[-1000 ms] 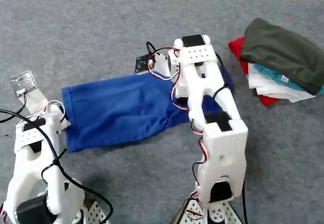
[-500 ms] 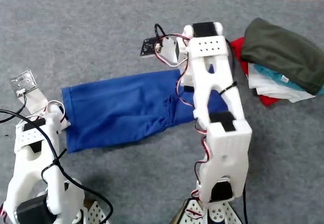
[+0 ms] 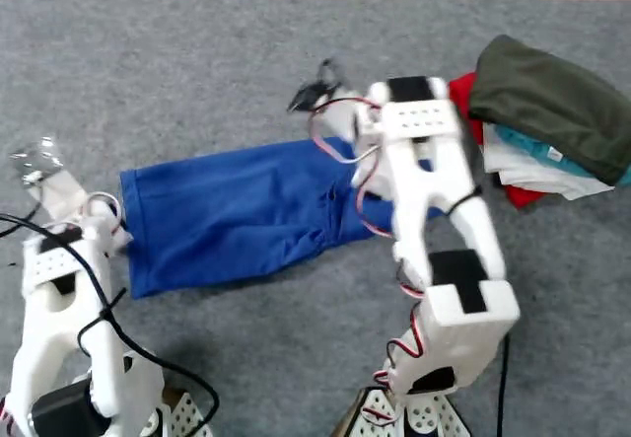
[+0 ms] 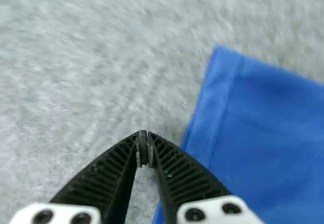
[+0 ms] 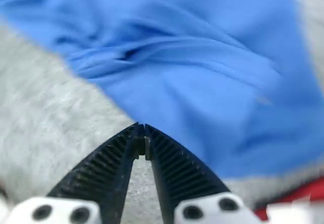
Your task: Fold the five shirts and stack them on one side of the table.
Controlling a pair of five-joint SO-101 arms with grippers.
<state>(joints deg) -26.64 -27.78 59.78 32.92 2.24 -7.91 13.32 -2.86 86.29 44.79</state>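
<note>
Left gripper [image 4: 143, 153] is parked just left of blue shirt [image 3: 237, 215], right gripper [image 5: 143, 142] over its right end. Both are closed, empty.

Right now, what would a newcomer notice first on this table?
A blue shirt lies spread across the middle of the grey table, rumpled toward its right end. A pile of folded shirts, dark green on top, sits at the table's right side. Both the left gripper and right gripper are shut, the left just off the blue shirt's edge, the right above its right end.
</note>
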